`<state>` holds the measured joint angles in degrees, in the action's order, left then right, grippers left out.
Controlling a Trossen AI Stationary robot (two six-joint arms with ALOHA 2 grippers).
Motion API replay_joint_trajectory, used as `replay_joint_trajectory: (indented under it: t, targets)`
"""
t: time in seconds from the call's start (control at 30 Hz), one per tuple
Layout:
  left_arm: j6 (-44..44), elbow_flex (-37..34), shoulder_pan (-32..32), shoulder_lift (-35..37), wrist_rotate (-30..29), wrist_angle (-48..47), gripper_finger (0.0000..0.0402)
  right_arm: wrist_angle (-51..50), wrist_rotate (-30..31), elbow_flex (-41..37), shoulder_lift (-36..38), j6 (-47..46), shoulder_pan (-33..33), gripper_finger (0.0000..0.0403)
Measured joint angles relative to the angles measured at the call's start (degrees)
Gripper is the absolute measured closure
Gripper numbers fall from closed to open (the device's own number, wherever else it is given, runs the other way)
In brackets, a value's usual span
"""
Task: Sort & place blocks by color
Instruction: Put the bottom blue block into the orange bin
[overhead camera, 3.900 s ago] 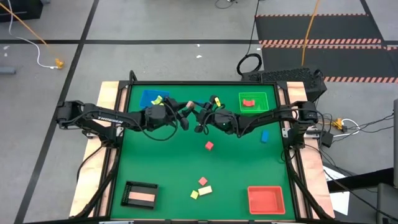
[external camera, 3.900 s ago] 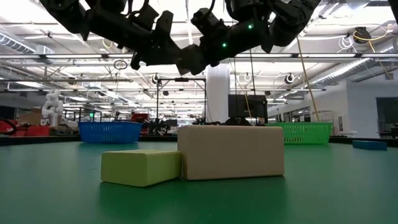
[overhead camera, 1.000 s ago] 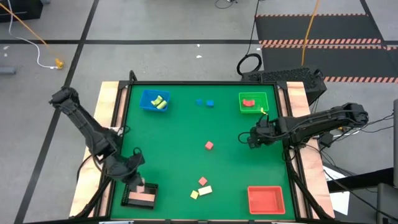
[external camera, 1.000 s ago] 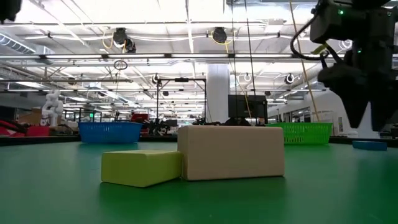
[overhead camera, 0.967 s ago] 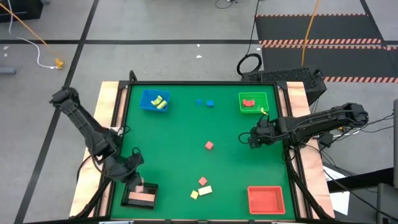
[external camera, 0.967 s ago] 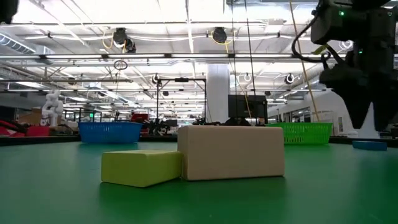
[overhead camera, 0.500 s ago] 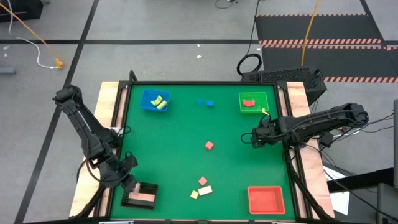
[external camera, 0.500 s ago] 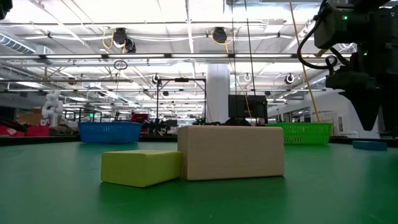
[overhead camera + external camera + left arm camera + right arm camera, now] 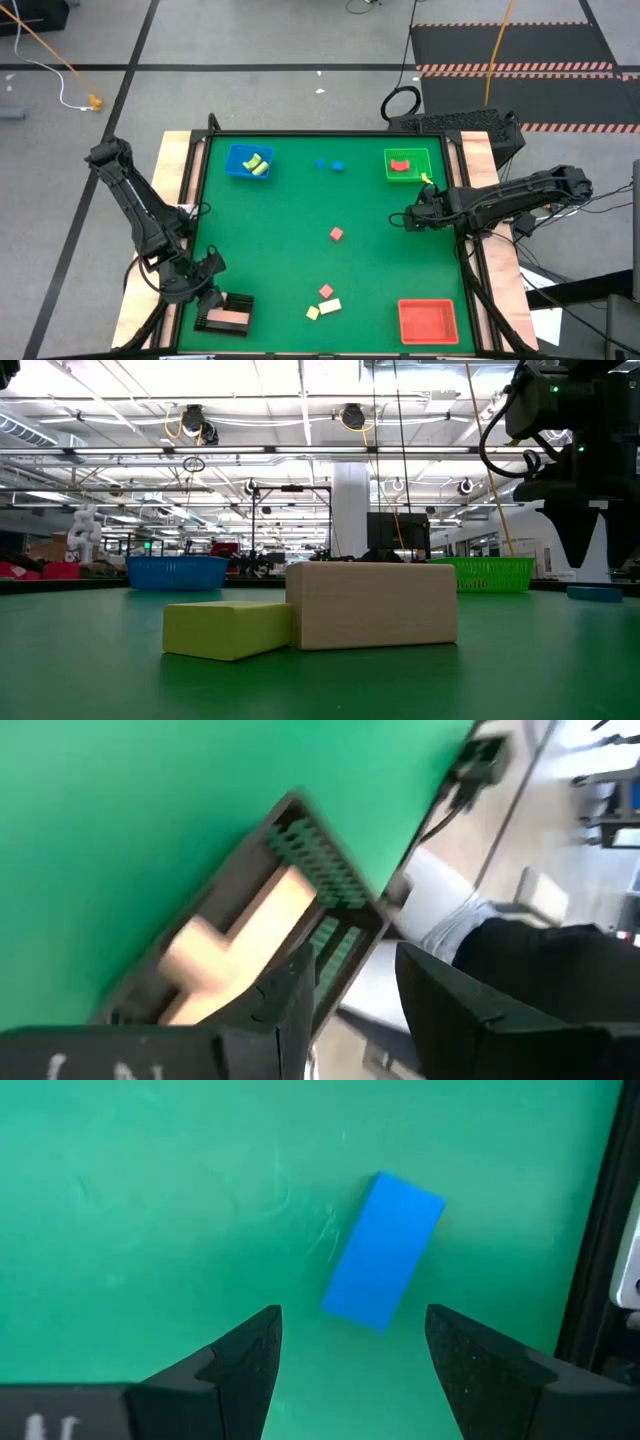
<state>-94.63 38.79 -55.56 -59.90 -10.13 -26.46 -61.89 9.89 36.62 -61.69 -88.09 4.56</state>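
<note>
My left gripper (image 9: 211, 293) (image 9: 355, 970) hangs open just off the far left corner of the black tray (image 9: 212, 322), which holds pale pink blocks (image 9: 250, 925). My right gripper (image 9: 408, 220) (image 9: 350, 1320) stands open over a blue bar (image 9: 383, 1250) that lies flat on the green mat near the right edge; its fingers stand on either side, clear of the bar. Loose blocks lie on the mat: two blue ones (image 9: 329, 165), a red one (image 9: 336, 233), and a red, cream and yellow-green group (image 9: 323, 302).
A blue tray (image 9: 236, 158) at the far left holds yellow-green blocks. A green tray (image 9: 422, 158) at the far right holds a red block. A red tray (image 9: 428, 320) stands at the near right. Bare mat lies between them at the centre.
My left gripper has come down from the middle of the table's far side to the black tray, and the pale blocks stay in the tray. My right gripper has moved across and down to over the blue bar, opening wider.
</note>
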Motion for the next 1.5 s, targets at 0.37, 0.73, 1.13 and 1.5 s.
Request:
replay_joint_trajectory:
  t: [0.37, 0.73, 1.13, 1.5]
  targets:
    - [21.3, 0.0, 3.0, 0.0, -13.3, 11.5, 0.0257, 6.3, 3.7, -4.8, -2.6, -6.7, -0.1, 0.0165]
    - [29.0, 0.0, 4.5, 0.0, -15.6, 14.3, 0.0256, 12.5, 1.2, -12.5, -3.6, -8.9, 0.1, 0.0171]
    - [35.6, 0.0, 8.0, 0.0, -16.1, 14.3, 0.0256, 12.9, -0.3, -12.5, -3.6, -3.0, 0.2, 0.029]
    - [38.0, 0.0, 9.1, 0.0, -16.7, 14.2, 0.0256, 17.3, -10.1, -0.1, 2.2, 10.0, 1.5, 0.029]
